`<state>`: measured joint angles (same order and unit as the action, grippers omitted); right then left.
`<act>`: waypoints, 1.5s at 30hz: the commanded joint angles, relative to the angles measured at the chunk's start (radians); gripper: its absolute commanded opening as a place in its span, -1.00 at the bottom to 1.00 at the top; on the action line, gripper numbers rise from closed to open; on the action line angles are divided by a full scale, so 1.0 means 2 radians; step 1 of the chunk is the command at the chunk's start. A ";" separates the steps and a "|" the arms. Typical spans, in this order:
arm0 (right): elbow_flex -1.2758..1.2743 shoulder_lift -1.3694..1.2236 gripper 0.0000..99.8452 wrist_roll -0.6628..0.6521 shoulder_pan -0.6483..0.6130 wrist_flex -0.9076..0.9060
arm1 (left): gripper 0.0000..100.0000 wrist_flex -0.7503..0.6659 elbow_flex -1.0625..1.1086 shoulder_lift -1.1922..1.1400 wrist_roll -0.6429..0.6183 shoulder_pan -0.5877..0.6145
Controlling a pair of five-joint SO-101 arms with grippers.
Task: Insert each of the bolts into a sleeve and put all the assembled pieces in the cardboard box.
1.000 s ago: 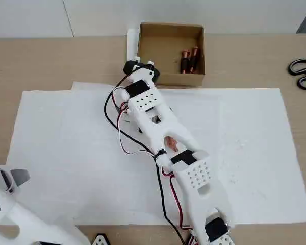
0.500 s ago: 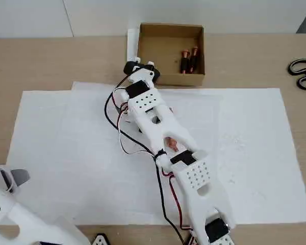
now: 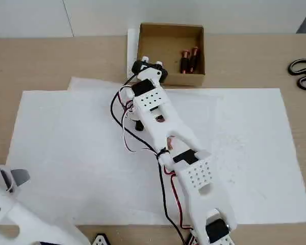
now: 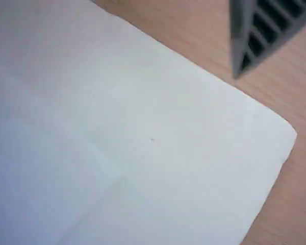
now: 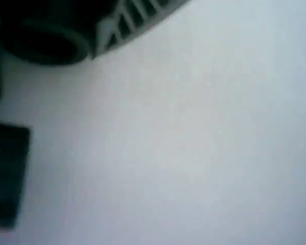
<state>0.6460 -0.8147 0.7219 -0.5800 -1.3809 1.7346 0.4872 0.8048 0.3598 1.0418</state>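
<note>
- right gripper – at the end of the arm stretched across the white paper, over the paper a little in front of the cardboard box
- open or closed: can't tell, the wrist covers it from above; its own wrist view is a blur of a dark rounded shape over paper
- left gripper – low at the near left corner of the paper, well apart from the box; opening can't be told, nothing seen in it
- two assembled pieces – copper bolts in black sleeves, lying side by side, touching, by the box's right wall
- scissors on the bare table, far right
</note>
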 commanded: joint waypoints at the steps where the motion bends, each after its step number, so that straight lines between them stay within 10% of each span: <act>1: 0.004 0.000 -0.99 -0.002 -0.007 0.002 | -0.37 0.009 -0.002 0.008 0.000 -0.002; 24: 0.002 0.282 -0.99 -0.116 0.048 -0.169 | -0.37 0.009 -0.006 0.008 0.000 -0.015; 45: -0.056 0.442 -0.99 -0.236 0.158 -0.173 | -0.38 0.005 -0.134 -0.157 -0.194 -0.357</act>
<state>0.5554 -0.0138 0.3230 -0.2777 -1.7185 1.7346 0.3245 0.6053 0.0130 0.4051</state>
